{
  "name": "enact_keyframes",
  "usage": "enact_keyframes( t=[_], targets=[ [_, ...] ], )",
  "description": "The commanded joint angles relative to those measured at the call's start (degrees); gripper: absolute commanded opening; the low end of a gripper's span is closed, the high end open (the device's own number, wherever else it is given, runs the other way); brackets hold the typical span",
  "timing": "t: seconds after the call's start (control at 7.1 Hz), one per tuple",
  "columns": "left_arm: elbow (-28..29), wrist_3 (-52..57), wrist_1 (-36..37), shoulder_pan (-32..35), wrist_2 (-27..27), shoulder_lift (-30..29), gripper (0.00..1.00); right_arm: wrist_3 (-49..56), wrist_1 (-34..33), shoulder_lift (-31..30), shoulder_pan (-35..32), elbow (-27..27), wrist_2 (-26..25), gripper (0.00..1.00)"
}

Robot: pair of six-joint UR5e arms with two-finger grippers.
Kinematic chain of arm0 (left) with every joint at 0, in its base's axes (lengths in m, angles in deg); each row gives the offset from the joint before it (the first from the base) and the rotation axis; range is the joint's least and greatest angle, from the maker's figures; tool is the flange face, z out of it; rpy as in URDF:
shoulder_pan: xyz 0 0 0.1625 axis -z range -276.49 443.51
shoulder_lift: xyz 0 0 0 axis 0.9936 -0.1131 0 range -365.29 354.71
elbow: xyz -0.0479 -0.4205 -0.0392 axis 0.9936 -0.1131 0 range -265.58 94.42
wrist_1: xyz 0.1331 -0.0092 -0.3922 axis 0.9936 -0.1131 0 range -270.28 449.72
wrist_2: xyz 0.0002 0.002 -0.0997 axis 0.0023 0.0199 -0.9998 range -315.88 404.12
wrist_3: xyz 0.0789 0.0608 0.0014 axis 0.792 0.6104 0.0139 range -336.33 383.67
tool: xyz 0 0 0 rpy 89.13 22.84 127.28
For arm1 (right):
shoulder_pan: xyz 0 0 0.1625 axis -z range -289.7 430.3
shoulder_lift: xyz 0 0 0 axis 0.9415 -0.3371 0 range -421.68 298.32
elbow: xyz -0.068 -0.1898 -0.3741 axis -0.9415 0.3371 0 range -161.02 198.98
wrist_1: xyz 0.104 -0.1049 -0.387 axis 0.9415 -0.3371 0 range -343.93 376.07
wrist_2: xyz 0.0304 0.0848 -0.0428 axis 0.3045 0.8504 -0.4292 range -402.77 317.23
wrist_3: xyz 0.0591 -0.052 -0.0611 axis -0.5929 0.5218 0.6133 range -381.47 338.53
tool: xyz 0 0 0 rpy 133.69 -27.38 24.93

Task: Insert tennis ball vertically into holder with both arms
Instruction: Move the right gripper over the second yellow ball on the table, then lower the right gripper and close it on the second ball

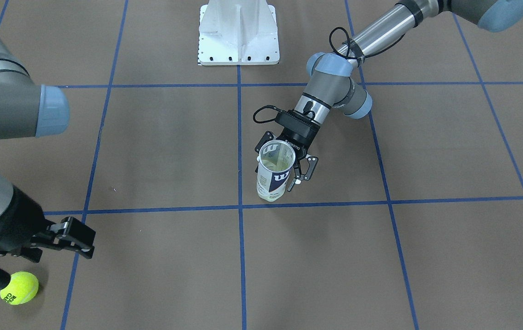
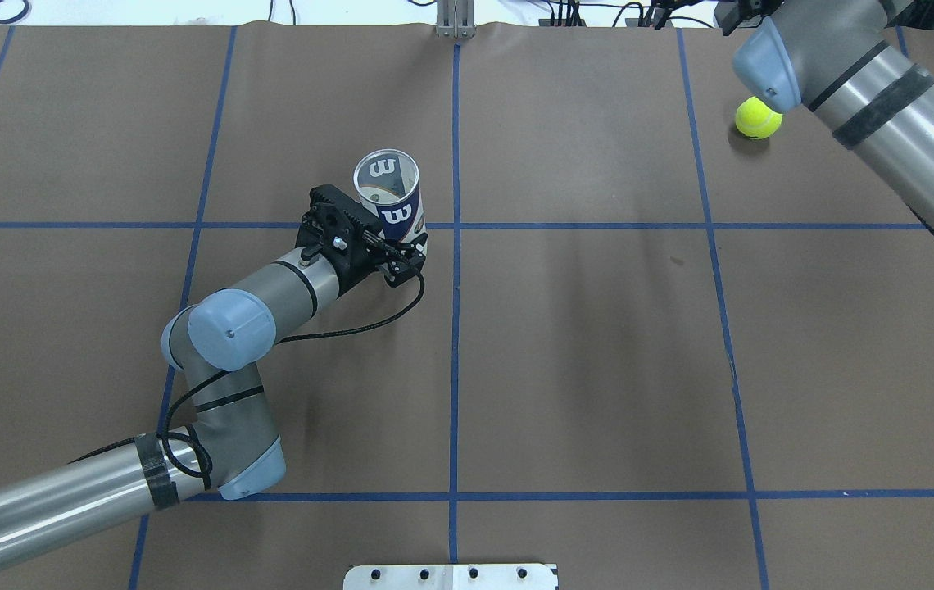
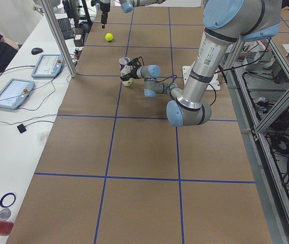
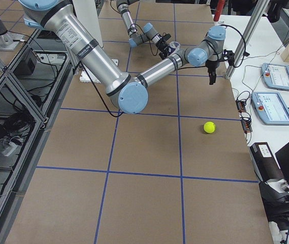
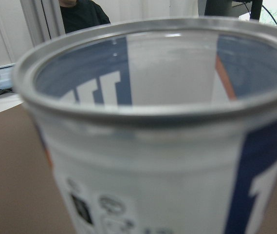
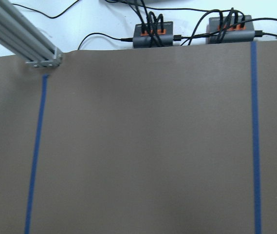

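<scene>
Clear plastic holder [image 1: 276,172], upright on the desk [image 1: 426,146], long axis vertical, open metal-rimmed mouth upward, base just beside a blue tape line [image 1: 160,209]. Open round its wall are the left fingers [image 1: 299,173], one on either side, reaching in roughly level from the robot's side. White and navy label with a "W", plain in both the front and overhead views. Pale yellow-green tint low inside the holder in the front view; impossible to say what.

Yellow-green ball [image 1: 19,288] lying free on the desk, well apart from the holder, out toward the robot's right. Right fingers [image 1: 71,236] up above the desk near the ball, not on it. Open, though only partly shown in the front view, small and edge-on from the right side.

Only in the left wrist view: rim close up, filling the picture, the label's reverse showing through the wall, a person [image 5: 82,9] in black behind. Only in the right wrist view: bare brown desk, two tape lines, cable boxes [image 6: 154,35] past the edge. Only in the overhead: ball just beside the right arm's blue cap [image 2: 766,61].
</scene>
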Motion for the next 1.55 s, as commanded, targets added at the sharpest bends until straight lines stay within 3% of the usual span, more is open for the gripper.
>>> enact_keyframes(
  t=[0.0, 0.42, 1.41],
  targets=[
    [-0.03, 0.0, 0.0, -0.03, 0.0, -0.21, 0.99, 4.22, 0.92, 0.1, -1.62, 6.43, -3.42, 0.98],
    [0.06, 0.0, 0.0, -0.03, -0.09, 0.05, 0.99, 8.41, 13.12, -0.51, -1.53, 17.94, -7.38, 0.98],
    [0.06, 0.0, 0.09, -0.03, -0.18, -0.03, 0.99, 11.17, 17.63, -4.29, 4.18, 22.53, -15.65, 0.98]
  ],
)
